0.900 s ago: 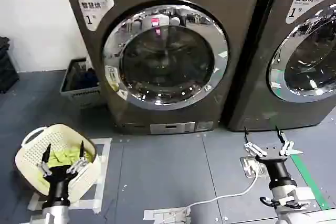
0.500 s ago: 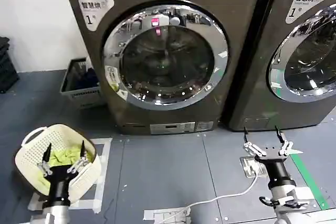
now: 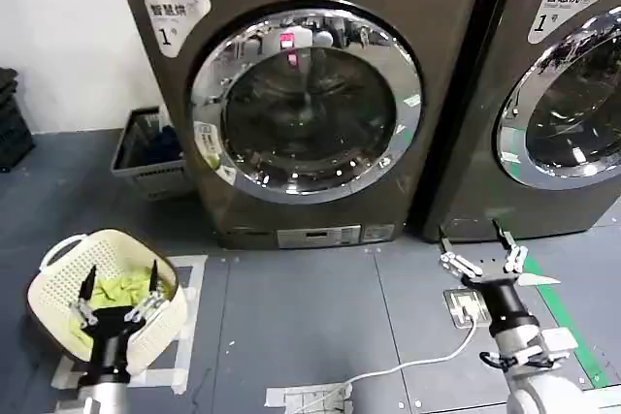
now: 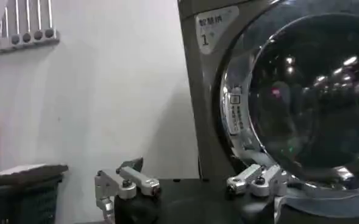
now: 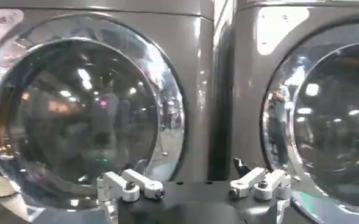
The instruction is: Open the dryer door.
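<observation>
Head view: dryer door closed (both pincers low)

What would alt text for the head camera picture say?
A grey dryer with its round chrome-rimmed door shut stands ahead. The left gripper hovers open over a cream laundry basket; the right gripper is open low before a second machine.

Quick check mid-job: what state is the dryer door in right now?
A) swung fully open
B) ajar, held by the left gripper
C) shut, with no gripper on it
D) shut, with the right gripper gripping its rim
C: the dryer door sits flush in its frame, while the left gripper and right gripper hang low near the floor, both open.
</observation>
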Tool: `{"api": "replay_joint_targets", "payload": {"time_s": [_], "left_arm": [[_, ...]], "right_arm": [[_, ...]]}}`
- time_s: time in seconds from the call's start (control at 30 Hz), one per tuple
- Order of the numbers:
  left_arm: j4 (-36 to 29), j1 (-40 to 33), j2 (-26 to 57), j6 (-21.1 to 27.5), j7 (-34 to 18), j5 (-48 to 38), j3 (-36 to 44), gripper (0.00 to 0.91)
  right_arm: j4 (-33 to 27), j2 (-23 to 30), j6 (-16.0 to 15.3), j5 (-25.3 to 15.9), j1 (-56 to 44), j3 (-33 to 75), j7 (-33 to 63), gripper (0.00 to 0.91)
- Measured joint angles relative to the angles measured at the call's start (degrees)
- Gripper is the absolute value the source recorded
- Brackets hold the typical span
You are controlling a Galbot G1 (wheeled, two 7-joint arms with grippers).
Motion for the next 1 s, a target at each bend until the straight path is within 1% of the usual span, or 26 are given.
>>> {"api": "replay_joint_targets", "payload": {"time_s": [0.2, 0.4, 0.67, 0.9, 1.0], "left_arm": [[-0.27, 0.14, -0.05, 0.00, 0.07, 0.23, 0.14, 0.907], [-0.54, 0.47, -0.09, -0.05, 0.09, 0.43, 0.16, 0.907], [-0.89, 0.79, -0.33, -0.05, 0.21, 1.02, 0.42, 0.907], [-1.08, 1.20, -0.65, -0.17, 0.21, 2.05, 1.41, 0.907], [-1.11, 1.20, -0.97, -0.21, 0.22, 2.39, 1.63, 0.907]], "right_arm": [[-1.33, -6.09, -0.44, 4.59, 3.21, -2.67, -1.29, 0.907], [-2.48, -10.98, -0.50, 7.09, 7.14, -6.08, -1.59, 0.907], [-4.59, -16.35, -1.17, 12.29, 14.01, -12.68, -1.34, 0.907], [-6.97, -20.66, -1.54, 15.42, 20.17, -18.56, -1.31, 0.907], [-7.86, -21.80, -1.55, 16.11, 22.70, -20.85, -1.30, 0.907]]}}
